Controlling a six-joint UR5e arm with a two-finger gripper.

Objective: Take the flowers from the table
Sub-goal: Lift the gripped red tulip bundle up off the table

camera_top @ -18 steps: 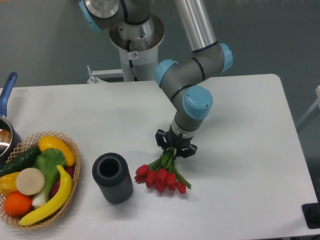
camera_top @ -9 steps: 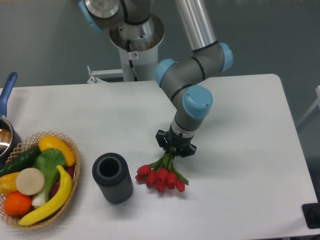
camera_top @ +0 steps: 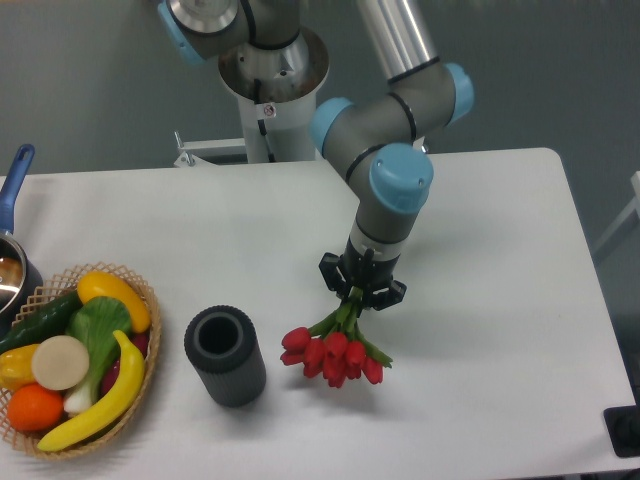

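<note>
The flowers (camera_top: 332,353) are a bunch of red tulip buds on green stems, hanging buds-down just right of the table's middle. My gripper (camera_top: 358,294) is shut on the stems, pointing down, with the buds below it and a little to the left. The buds hang just above the white table (camera_top: 480,300), casting a shadow under them. The fingertips are hidden behind the gripper body and the stems.
A dark grey cylinder cup (camera_top: 225,356) stands upright left of the buds. A wicker basket (camera_top: 75,355) of toy fruit and vegetables sits at the front left. A pot with a blue handle (camera_top: 15,185) is at the left edge.
The gripper has risen and shifted slightly right with the flowers in it. The buds have come up off the table.
</note>
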